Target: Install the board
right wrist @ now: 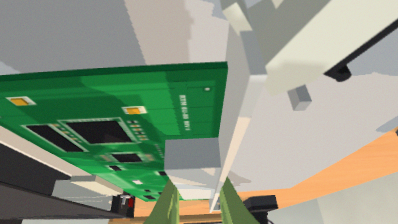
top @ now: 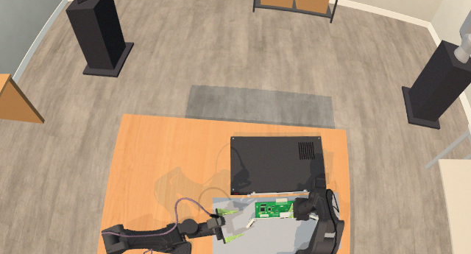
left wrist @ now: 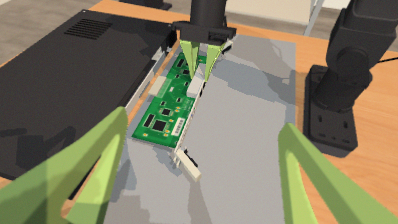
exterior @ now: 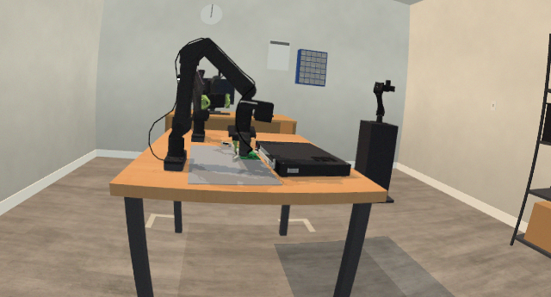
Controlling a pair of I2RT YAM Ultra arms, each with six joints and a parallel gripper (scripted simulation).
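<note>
The green board (top: 274, 210) is component side up, low over the grey mat (top: 257, 230), just in front of the black enclosure (top: 277, 163). My right gripper (top: 294, 210) is shut on a grey block (right wrist: 192, 160) at the board's panel; this grip also shows in the left wrist view (left wrist: 200, 62). A white lever (left wrist: 190, 167) at the near end of the panel sticks out at an angle. The other lever (right wrist: 325, 50) shows close in the right wrist view. My left gripper (top: 224, 224) is open and empty, to the left of the board, apart from it. The enclosure's slot is hard to make out.
The enclosure stands near the table's right edge (top: 346, 180). The right arm's base (left wrist: 332, 120) stands beside the mat. Black camera pedestals (top: 97, 33) stand on the floor, away from the table.
</note>
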